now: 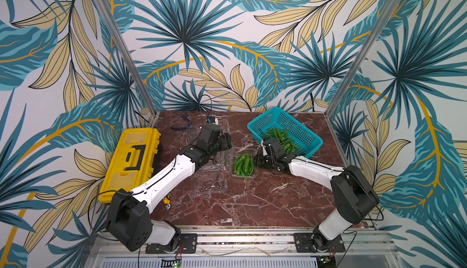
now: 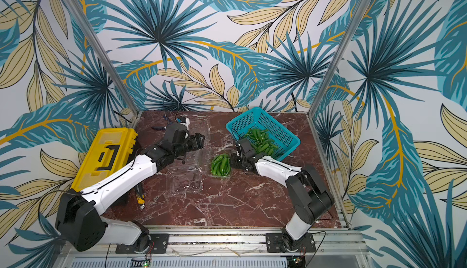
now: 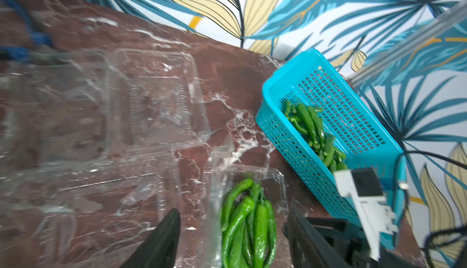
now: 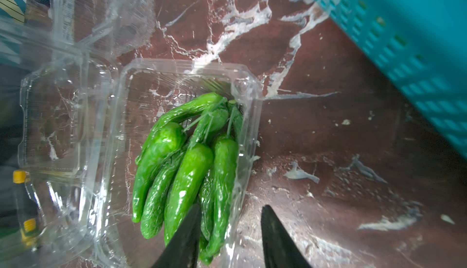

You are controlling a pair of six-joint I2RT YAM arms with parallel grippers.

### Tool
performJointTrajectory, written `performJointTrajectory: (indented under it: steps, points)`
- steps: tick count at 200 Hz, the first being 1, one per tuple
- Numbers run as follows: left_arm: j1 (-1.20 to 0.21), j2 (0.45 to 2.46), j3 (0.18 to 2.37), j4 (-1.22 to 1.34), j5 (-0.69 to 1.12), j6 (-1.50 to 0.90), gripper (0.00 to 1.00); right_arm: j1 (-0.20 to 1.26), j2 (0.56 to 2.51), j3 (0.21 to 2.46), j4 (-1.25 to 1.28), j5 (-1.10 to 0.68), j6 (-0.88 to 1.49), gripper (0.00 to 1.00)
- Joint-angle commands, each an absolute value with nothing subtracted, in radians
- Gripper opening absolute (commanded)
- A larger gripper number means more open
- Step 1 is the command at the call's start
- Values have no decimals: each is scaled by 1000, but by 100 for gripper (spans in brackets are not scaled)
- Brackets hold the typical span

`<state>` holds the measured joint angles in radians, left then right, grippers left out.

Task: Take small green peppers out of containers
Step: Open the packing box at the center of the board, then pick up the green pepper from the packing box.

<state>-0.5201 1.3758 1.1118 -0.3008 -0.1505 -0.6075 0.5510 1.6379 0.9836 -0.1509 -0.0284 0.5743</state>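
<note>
Right tool [image 4: 230, 211] and left tool [image 3: 232, 211], both parted, empty, hang over the red marble tabletop [image 4: 328, 153]; the clear plastic clamshell container [image 4: 250, 117] holds slim green peppers [image 4: 187, 173] (its wall between right's jaws), so closing may snag plastic instead.

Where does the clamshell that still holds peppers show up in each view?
Top view: clamshell mid-table, near the teal basket.
Top view: same spot, near the basket.
Left wrist: lower middle of the frame.
Right wrist: centre of the frame, lid open.
Shared landmark: the basket, in all four views.
</note>
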Motion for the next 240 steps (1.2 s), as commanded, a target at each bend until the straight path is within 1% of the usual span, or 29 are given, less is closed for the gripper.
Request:
performJointTrajectory:
  steps: [1, 17, 31, 50, 65, 104, 147, 173, 192, 215, 240]
  points:
    - [-513, 1322, 1062, -281, -339, -615, 69, 593, 1597, 1019, -204, 111, 530, 42]
    - [-510, 1315, 1058, -281, -363, -595, 70, 614, 1604, 1041, -208, 114, 508, 42]
    - [-509, 1331, 1065, -281, -339, -584, 71, 622, 1632, 1065, -208, 59, 494, 42]
    - [-510, 1395, 1089, -281, -240, -577, 71, 629, 1691, 1099, -204, -36, 485, 42]
    - [-511, 1456, 1106, -281, -171, -600, 71, 632, 1737, 1129, -212, -75, 483, 41]
    - [-511, 1572, 1152, -280, -72, -640, 68, 634, 1807, 1186, -337, -69, 469, 38]
    - [-515, 1606, 1171, -281, -26, -627, 67, 634, 1872, 1217, -365, -89, 462, 33]
    - [-520, 1612, 1169, -281, -15, -624, 67, 634, 1900, 1228, -352, -101, 462, 28]
    - [-526, 1619, 1169, -281, -9, -623, 67, 634, 1898, 1223, -342, -95, 466, 21]
    - [-532, 1630, 1178, -280, 0, -617, 67, 634, 1845, 1179, -300, -74, 471, 14]
    - [-552, 1640, 1197, -281, -20, -591, 67, 634, 1759, 1111, -238, -40, 478, 11]
